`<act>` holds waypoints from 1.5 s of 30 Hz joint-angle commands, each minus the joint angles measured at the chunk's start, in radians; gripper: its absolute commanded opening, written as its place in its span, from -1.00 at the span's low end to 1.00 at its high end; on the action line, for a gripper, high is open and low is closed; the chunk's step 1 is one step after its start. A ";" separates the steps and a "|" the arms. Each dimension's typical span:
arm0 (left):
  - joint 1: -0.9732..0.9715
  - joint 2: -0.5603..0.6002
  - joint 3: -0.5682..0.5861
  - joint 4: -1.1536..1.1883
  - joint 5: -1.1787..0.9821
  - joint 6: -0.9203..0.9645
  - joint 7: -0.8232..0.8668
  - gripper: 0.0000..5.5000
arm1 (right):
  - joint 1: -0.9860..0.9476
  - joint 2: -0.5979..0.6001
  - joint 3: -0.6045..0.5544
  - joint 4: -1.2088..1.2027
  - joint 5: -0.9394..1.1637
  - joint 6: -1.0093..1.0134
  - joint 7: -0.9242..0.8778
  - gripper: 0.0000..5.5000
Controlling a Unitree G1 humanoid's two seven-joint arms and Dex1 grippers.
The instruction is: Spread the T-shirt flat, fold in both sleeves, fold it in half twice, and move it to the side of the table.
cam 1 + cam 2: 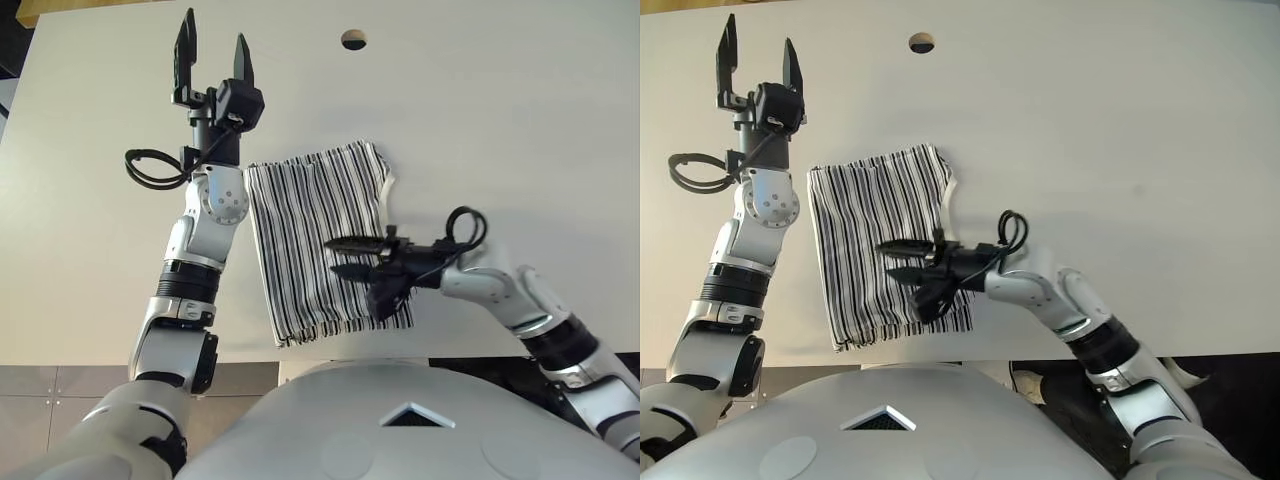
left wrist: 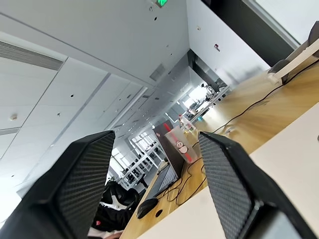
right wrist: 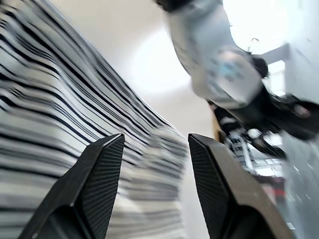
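T-shirt (image 1: pixel 305 225): black-and-white narrow stripes, folded into a tall rectangle with no sleeves sticking out. It lies on the white surface (image 1: pixel 520 120), towards the near edge and roughly centred in front of the robot. The long axis runs away from the robot, skewed slightly. Stripes run lengthwise. White neckline trim shows on the far right side (image 1: pixel 388 190). The near hem shows stacked layers that are a bit uneven, and the near-left corner almost reaches the surface edge. The fabric looks mostly flat, with minor rippling at the far end.

Left gripper (image 1: pixel 214 32): raised well above the surface on a roughly level forearm reaching away from the robot, beyond the shirt's far-left corner and slightly to the left. Its fingers (image 2: pixel 84 184) point away from the robot, tilted slightly up, and are spread wide with nothing between them. The left wrist view looks past them at ceiling and room.

Right gripper (image 1: pixel 333 256): low over the near-right part of the shirt, coming in from the right and pointing left across the stripes. Its fingers (image 3: pixel 99 184) are parted by a moderate gap with no cloth pinched in it. The right wrist view shows striped fabric (image 3: pixel 50 114) directly below the tips. I cannot tell whether the lower finger touches the cloth.

Also on the surface is a round cable hole (image 1: pixel 353 39) at the far side, well apart from the shirt.
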 commanded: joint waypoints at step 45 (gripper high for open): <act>0.450 0.497 -0.258 -0.399 -0.115 -0.424 -1.006 0.44 | 0.414 -0.534 -0.335 0.078 0.042 -0.199 0.103 0.19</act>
